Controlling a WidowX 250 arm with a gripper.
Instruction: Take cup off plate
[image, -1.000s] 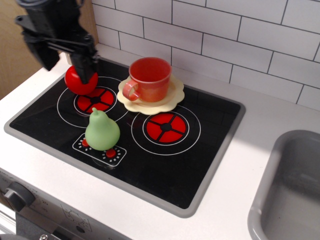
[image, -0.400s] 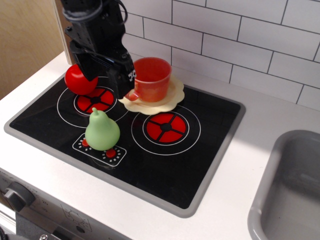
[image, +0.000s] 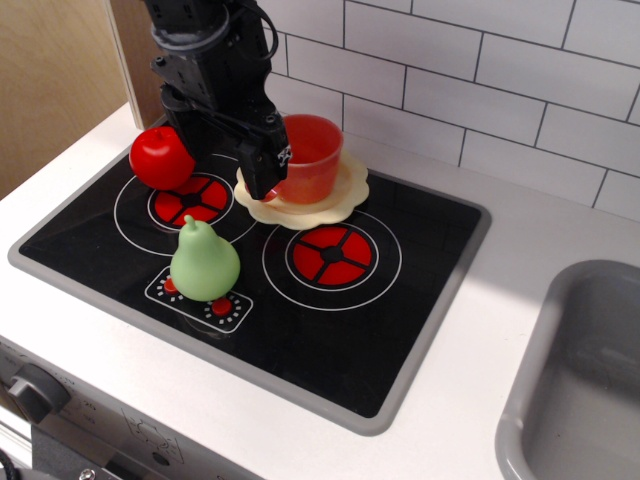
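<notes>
So going left to right: the red apple (image: 161, 157) sits on the back-left burner of the toy stove top (image: 330, 340), and the green pear (image: 204, 262) stands upright just in front of it, over the little knob panel. Both look like clutter that just needs avoiding, and they're clear of the plate.

Next over, the black arm comes down from the top left, nearly vertical, with the pincer (image: 265, 170) right at the left side of the cup (image: 310, 158), about where the handle would be. The handle itself is hidden behind the pincer, which is wide open and hasn't got hold of anything.

The cup is upright on the scalloped cream plate (image: 340, 199), at the back of the stove top near the tiled wall. So nothing's been lifted off yet.

Far right, the grey sink (image: 580, 390) is set into the white bench (image: 520, 230), well away.
</notes>
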